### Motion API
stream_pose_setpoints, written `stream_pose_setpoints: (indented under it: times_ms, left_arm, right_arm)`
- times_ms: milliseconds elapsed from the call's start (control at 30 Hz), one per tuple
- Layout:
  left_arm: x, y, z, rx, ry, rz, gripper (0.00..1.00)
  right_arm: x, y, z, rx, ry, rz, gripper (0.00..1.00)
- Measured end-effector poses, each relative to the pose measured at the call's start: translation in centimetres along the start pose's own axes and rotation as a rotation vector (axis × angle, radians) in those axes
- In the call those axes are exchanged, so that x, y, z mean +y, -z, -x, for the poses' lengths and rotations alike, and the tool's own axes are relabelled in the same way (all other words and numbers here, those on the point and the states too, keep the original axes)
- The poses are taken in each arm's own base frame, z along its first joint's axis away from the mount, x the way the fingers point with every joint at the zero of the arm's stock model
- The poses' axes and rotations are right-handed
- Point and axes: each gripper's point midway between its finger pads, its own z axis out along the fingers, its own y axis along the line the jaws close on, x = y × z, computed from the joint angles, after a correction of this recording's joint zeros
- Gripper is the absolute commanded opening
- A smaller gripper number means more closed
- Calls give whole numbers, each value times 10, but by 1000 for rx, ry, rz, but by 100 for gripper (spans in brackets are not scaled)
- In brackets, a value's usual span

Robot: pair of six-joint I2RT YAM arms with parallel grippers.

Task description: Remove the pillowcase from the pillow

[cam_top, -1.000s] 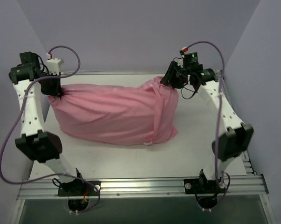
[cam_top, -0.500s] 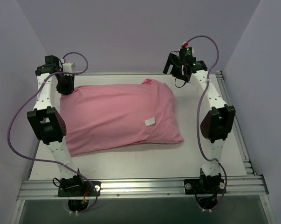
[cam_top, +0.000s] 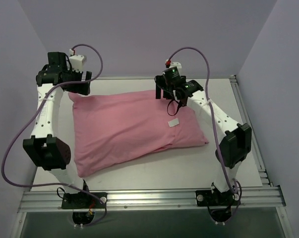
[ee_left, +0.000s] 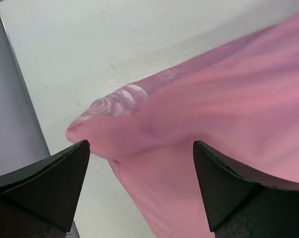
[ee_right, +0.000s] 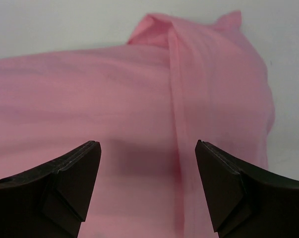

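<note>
Pillowcase point(cam_top: 134, 126) now lying flatter, plump plain pink, white tag point(cam_top: 173, 122); left hand point(ee_left: 141, 145), right hand point(ee_right: 147, 144) both released

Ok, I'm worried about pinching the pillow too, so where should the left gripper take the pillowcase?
Probably take the pillowcase at its far-left corner. It tapers to a thin, flat tip there, likely cloth alone. The open left gripper hangs with the tip just outside its left finger, so shift left over it, then come straight down from above and close across the tip.
</note>
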Motion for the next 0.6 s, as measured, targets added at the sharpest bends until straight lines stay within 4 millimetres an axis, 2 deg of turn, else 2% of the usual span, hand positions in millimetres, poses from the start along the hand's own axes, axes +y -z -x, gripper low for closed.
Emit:
stream_pose_setpoints:
  times_ms: [67, 133, 200, 300, 333, 400, 433, 467, 533, 567, 600]
  left_arm:
    - [-20, 24, 4, -44, -64, -14, 94]
    - [-49, 41, 2, -64, -153, -55, 94]
    - [-84, 43, -10, -55, -247, -119, 94]
    - [-137, 25, -59, 57, -388, -229, 94]
    - [-149, 16, -81, 110, -431, -255, 94]
    - [-160, -5, -124, 219, -508, -270, 99]
    - [-161, -13, -139, 252, -532, -263, 85]
    - [-158, -19, -149, 276, -547, -243, 64]
    - [-149, -28, -150, 269, -566, -194, 49]
    - [-145, -30, -146, 252, -568, -176, 37]
    - [-143, -32, -141, 235, -562, -163, 31]
  right_arm:
    - [-17, -25, -30, 83, 23, -77, 77]
    - [-31, -41, -52, 143, 44, -134, 75]
    - [-38, -46, -57, 155, 53, -165, 72]
    - [-46, -46, -53, 139, 57, -198, 68]
    - [-47, -46, -52, 136, 58, -205, 67]
    - [-52, -47, -53, 138, 56, -216, 64]
    - [-57, -48, -54, 142, 54, -224, 63]
    - [-62, -49, -55, 146, 48, -234, 62]
    - [-74, -51, -57, 149, 34, -251, 55]
    - [-80, -51, -56, 147, 26, -259, 52]
    - [-87, -52, -56, 147, 16, -268, 44]
